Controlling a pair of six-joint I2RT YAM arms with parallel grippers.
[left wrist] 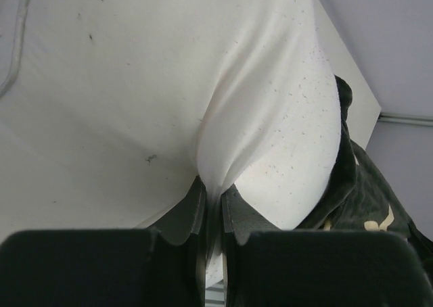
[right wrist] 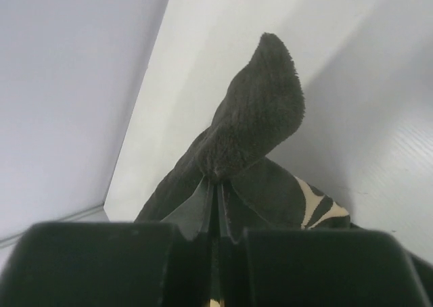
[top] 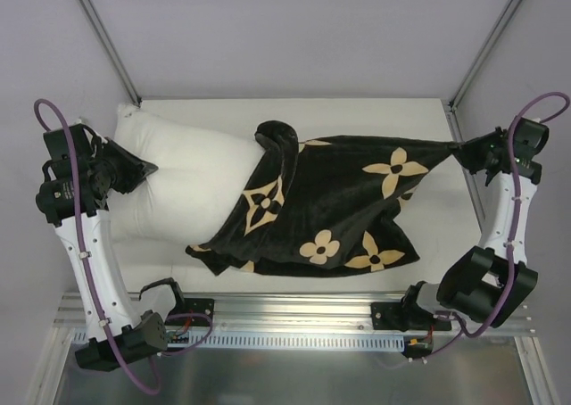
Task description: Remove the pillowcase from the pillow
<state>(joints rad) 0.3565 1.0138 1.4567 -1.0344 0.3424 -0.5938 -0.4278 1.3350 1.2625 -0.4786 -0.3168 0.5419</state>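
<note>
The pillow (top: 187, 186) is held up off the table (top: 446, 240) at its left end, left half bare. The pillowcase (top: 343, 209) covers the pillow's right half and trails beyond. The left gripper (left wrist: 215, 193) pinches a fold at the pillow's left end; the right gripper (right wrist: 216, 185) pinches the pillowcase corner farthest from the pillow.

Left gripper (left wrist: 215, 202) jaws pinched shut; right gripper (right wrist: 216, 195) jaws likewise shut.

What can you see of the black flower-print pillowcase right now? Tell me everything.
The black velvety pillowcase with tan flower and star prints lies crumpled, its open end rolled back and covering only the right part of the plain white pillow. Its far right corner is pulled taut, pinched in the shut right gripper.
</note>
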